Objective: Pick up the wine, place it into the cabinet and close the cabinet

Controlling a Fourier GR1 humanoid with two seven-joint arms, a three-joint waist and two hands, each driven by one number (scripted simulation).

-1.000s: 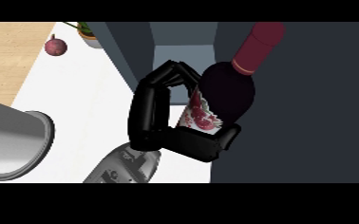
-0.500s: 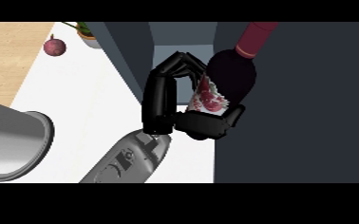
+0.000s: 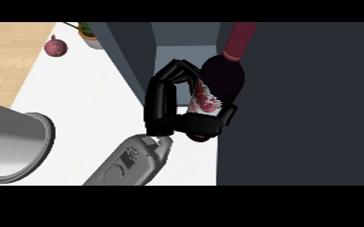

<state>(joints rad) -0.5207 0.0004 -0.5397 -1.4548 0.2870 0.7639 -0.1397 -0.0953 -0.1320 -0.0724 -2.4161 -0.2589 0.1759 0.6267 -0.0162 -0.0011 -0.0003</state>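
Wine bottle (image 3: 222, 77): at the cabinet (image 3: 298, 101) opening, neck tilted toward the far edge.
Hand (image 3: 171, 110): fingers (image 3: 174, 72) curled round the bottle.
Worktop (image 3: 78, 91): pomegranate (image 3: 55, 47) near far-left corner.

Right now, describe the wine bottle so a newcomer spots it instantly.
Find the dark cabinet filling the right side. At its open front, the black hand curls round the wine bottle: dark body, maroon neck pointing away, a red-and-white label, unlike the small round fruit far left.
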